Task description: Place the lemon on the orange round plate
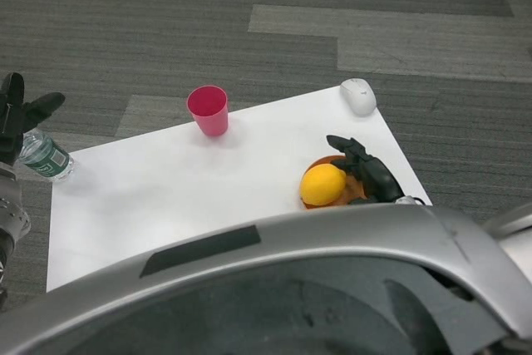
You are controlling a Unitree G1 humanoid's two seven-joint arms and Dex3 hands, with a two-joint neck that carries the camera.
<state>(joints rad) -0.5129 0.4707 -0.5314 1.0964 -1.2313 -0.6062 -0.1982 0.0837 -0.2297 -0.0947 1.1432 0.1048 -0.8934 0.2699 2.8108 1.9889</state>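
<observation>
**Lemon observed on orange plate, right robot hand alongside**

The lemon (322,184) lay on the orange round plate (329,160) at the near right part of the white surface (166,197). Most of the plate was hidden by the fruit and by the right robot hand (366,170); only slivers of its rim showed. The right robot hand sat just beside the lemon on its right, fingers reaching toward the far side of the plate. Those fingers were open beside the lemon, not gripping it.

The left robot hand (21,114) was raised past the left edge of the surface, fingers spread apart and holding nothing. A capped plastic water bottle (46,157) stood just below it at the far left corner of the surface.

A pink cup (208,110) stood upright near the far edge. A white computer mouse (358,96) rested at the far right corner, well apart from the plate.
</observation>
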